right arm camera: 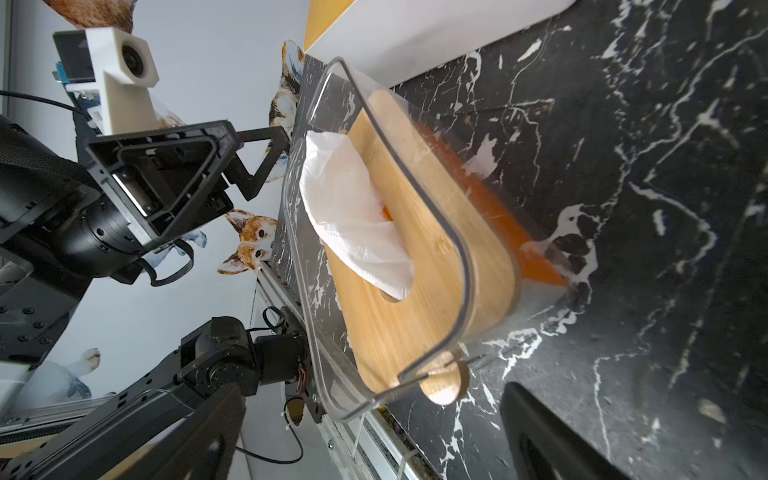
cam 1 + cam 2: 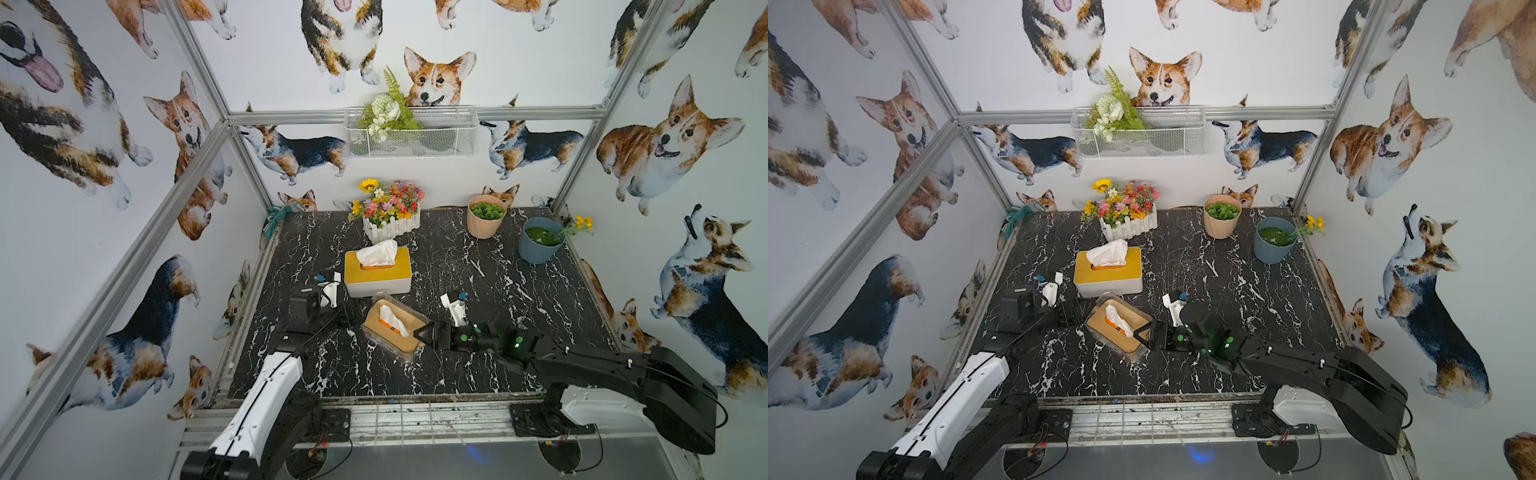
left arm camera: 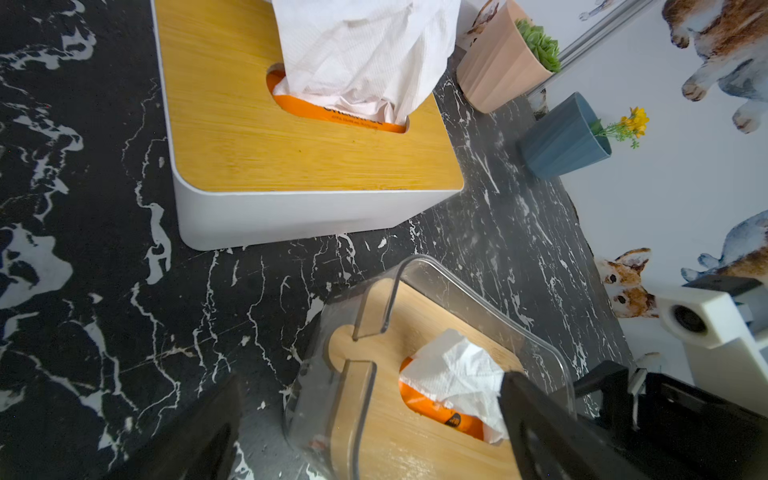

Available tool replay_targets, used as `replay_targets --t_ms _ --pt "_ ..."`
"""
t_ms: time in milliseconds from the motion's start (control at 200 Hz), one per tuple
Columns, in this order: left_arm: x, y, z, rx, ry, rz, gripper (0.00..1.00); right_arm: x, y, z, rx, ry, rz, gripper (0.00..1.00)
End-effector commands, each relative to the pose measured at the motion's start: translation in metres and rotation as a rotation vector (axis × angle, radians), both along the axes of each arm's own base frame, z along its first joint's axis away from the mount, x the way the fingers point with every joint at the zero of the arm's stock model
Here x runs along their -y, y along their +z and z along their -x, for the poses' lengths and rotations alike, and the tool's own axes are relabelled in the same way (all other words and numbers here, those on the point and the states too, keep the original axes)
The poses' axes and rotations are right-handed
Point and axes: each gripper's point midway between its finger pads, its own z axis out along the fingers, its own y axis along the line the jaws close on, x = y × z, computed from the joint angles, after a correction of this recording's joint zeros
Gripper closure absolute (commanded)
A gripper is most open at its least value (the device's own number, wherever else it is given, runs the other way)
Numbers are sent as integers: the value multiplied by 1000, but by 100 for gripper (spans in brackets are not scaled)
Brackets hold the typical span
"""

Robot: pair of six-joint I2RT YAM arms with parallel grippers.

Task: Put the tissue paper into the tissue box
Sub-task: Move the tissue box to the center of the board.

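The tissue paper (image 2: 392, 321) pokes from the slot of the clear tissue box (image 2: 372, 323), lying askew mid-table (image 2: 478, 374), just nearer than the white tissue box (image 2: 376, 286). My right gripper (image 2: 419, 336) is spread wide at its right end. My left gripper (image 2: 348, 313), equally spread, hangs at its left end, empty.

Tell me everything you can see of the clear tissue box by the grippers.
The clear tissue box looks like transparent plastic with rounded corners, and holds a pale wooden lid with a round tab at a notch in one end wall. White tissue stands out of the lid's slot over an orange pack. It sits skewed on the marble table, in front of the white box. The open right gripper is at one end; contact unclear.
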Motion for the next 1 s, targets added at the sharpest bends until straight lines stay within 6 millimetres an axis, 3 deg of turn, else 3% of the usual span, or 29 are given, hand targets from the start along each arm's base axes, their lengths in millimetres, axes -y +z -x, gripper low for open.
replay_targets --t_ms 0,280,480,666,846,996 --pt "0 3 -1 17 -3 -4 0 -20 27 -11 12 29 -127 0" --pt "-1 3 -1 19 2 -7 0 -31 44 -56 3 4 -225 1" --pt "-1 3 -1 20 4 -12 0 -57 56 -80 -7 58 -297 1" --pt "-3 4 -1 25 15 -23 0 -71 54 -108 -42 64 -352 4" --pt "-7 4 -2 28 33 -37 0 -66 57 -120 -21 49 -343 4" --pt "-9 4 -2 32 49 -41 0 -46 59 -125 23 13 -284 4"
